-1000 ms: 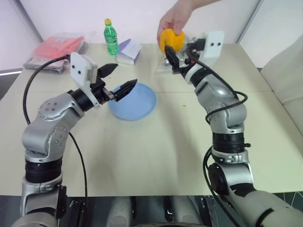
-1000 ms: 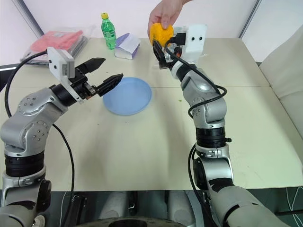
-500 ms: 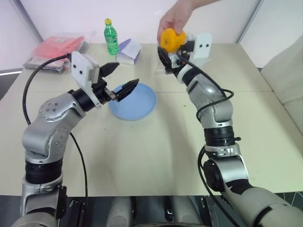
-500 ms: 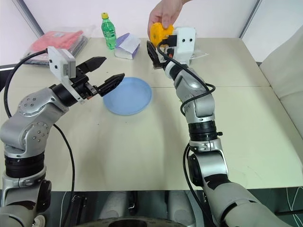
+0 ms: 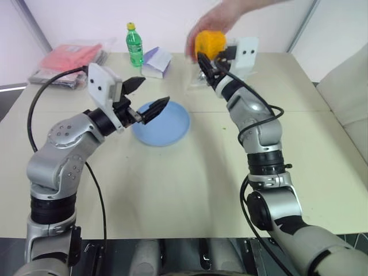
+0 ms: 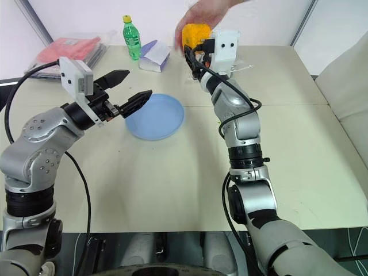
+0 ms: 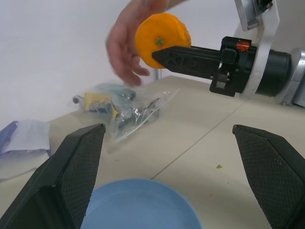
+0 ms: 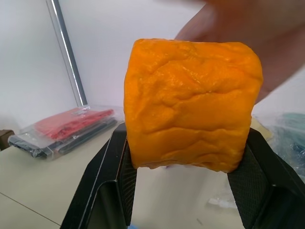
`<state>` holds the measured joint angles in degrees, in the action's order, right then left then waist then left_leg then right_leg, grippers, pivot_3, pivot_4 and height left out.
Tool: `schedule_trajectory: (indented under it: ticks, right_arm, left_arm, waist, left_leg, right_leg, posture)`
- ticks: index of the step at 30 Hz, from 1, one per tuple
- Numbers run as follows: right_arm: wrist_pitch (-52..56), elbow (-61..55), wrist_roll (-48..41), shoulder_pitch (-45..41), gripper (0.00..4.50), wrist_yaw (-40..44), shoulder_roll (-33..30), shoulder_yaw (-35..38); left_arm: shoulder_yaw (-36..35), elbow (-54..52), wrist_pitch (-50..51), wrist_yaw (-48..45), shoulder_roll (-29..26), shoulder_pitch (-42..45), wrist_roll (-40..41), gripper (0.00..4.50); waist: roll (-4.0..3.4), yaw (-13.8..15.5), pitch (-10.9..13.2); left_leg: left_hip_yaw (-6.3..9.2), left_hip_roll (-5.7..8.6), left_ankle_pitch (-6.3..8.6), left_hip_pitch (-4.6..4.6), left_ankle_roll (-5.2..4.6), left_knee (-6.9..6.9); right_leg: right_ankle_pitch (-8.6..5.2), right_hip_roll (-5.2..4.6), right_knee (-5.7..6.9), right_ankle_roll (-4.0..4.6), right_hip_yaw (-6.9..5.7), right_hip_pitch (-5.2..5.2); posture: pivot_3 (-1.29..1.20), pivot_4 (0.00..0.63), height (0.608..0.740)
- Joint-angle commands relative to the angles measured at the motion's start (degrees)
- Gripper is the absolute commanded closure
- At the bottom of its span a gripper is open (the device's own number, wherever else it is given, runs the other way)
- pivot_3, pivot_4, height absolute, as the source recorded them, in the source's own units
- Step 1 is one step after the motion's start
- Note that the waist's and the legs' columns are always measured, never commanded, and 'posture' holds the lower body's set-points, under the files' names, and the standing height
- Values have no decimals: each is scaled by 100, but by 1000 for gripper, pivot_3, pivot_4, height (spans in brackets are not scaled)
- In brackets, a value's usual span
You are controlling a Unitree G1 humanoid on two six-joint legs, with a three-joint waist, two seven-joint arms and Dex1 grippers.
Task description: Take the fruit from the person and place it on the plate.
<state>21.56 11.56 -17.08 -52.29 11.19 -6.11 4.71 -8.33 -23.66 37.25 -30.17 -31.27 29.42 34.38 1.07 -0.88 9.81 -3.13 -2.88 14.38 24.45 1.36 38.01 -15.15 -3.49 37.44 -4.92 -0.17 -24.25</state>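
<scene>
One slip is my worry: my right jaws [image 5: 206, 64] are clamped on the soft, squashed orange-yellow fruit [image 5: 209, 43] held high beside the person's blurred hand [image 5: 210, 26], well short of the round light-blue plate [image 5: 164, 123], left jaws [image 5: 150, 98] gaping empty.

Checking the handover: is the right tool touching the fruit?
Touching. In the right wrist view both fingers press the fruit, squashing its sides flat.
</scene>
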Motion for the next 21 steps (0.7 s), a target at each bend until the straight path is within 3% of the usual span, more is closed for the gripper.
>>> schedule_trajectory:
  ticks: [1, 5, 11, 21]
  right_arm:
    - [641, -723, 6, 221, 2498, 197, -114, -357]
    - [1475, -1304, 15, 802, 2498, 270, -142, -797]
    - [1890, -1565, 187, 1215, 2498, 654, -168, -1534]
    - [1434, -865, 837, 1128, 2498, 1074, 38, -2449]
  left_arm:
    - [-91, -225, 57, 2, -167, -170, -22, 0]
    - [-294, -212, 73, 5, -579, -615, -234, 0]
    - [-667, -469, 313, 70, -897, -1365, -148, 0]
    - [-1012, -745, 217, 42, -1128, -2512, -323, 0]
  waist:
    - [0, -3, 0]
    - [0, -21, 0]
    - [-2, -17, 1]
    - [-1, 8, 1]
  left_leg:
    - [0, 0, 0, 0, 0, -1]
    - [1, -3, 0, -1, 0, -9]
    - [2, -3, 0, 1, 0, -10]
    - [1, 0, 1, 2, 0, -11]
  right_leg:
    - [0, 0, 0, 0, 0, 0]
    - [-1, 0, -1, 1, 1, -5]
    - [-1, -1, -1, 2, 1, -10]
    - [-1, -8, -2, 3, -1, -11]
  posture:
    - [0, 150, 731]
    - [0, 150, 731]
    - [0, 150, 731]
    - [0, 150, 731]
